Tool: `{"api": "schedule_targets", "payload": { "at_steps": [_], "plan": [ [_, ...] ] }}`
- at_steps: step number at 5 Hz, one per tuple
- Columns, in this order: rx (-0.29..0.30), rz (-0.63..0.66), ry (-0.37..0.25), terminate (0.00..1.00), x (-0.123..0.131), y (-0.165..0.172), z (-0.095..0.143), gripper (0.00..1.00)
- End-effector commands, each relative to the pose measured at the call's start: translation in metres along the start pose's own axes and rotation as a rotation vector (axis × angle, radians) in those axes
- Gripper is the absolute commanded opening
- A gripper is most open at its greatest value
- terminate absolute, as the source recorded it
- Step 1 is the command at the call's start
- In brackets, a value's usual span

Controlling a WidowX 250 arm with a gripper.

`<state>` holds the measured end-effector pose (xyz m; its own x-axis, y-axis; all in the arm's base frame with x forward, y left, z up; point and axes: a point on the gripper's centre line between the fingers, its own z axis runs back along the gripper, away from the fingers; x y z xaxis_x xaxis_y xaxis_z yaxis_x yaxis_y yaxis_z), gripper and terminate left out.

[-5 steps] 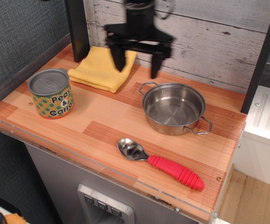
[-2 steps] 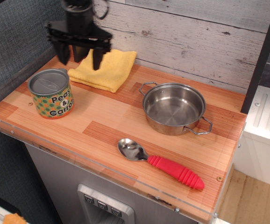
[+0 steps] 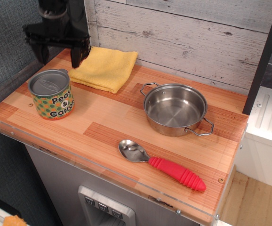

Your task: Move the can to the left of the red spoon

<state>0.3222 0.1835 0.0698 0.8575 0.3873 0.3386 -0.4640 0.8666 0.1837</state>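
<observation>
The can (image 3: 52, 94), a short tin with a grey lid and a dotted "Peas & Carrots" label, stands upright at the left end of the wooden counter. The red spoon (image 3: 162, 165) lies near the front edge, its silver bowl to the left and its ribbed red handle pointing right. My black gripper (image 3: 59, 56) hangs open and empty above and just behind the can, fingers pointing down, not touching it.
A folded yellow cloth (image 3: 104, 68) lies at the back, right of the gripper. A steel two-handled pot (image 3: 175, 109) stands right of centre. A dark post rises behind the gripper. The counter (image 3: 98, 136) has a clear plastic front lip.
My gripper has swung left from above the pot's back edge, past the cloth, to just above and behind the can. The can, spoon, pot and cloth have not moved.
</observation>
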Motion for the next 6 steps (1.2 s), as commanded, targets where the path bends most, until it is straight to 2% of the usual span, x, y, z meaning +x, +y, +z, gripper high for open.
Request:
{"api": "schedule_targets", "payload": {
  "at_steps": [1, 3, 4, 6],
  "plan": [
    [0.012, 0.162, -0.005, 0.0, -0.001, 0.01, 0.006, 1.0],
    [-0.002, 0.434, 0.034, 0.0, -0.012, -0.006, 0.013, 1.0],
    [0.017, 0.483, 0.042, 0.0, -0.021, -0.016, 0.016, 1.0],
    [-0.009, 0.474, 0.057, 0.0, -0.039, -0.044, 0.027, 1.0]
  ]
}}
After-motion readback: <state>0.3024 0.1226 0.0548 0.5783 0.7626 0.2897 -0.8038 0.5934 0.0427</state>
